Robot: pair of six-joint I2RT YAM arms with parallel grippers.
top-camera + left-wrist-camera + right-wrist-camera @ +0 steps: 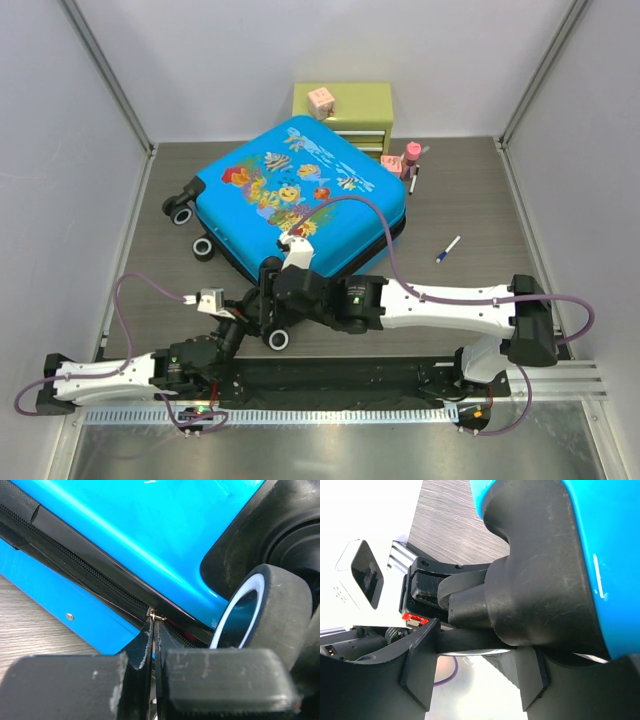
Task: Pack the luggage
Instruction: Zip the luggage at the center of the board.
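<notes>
My left arm (110,375) lies low and forward, left pincer (156,680) pinched fully closed; my right arm (450,305) stretches across leftward, right pincer (477,675) with fingers parted.

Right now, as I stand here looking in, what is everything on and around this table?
suitcase: one, bright blue with fish print, lying flat mid-table
drawer chest: one, green, behind the suitcase
cube: one, pink, on the chest
small items: two, pink, beside the chest
pens: two, one blue and white, one black and white, right of the suitcase
table: one, dark wood grain
left claw: one, black, shut on the zip pull
right claw: one, black, closed around a wheel
</notes>
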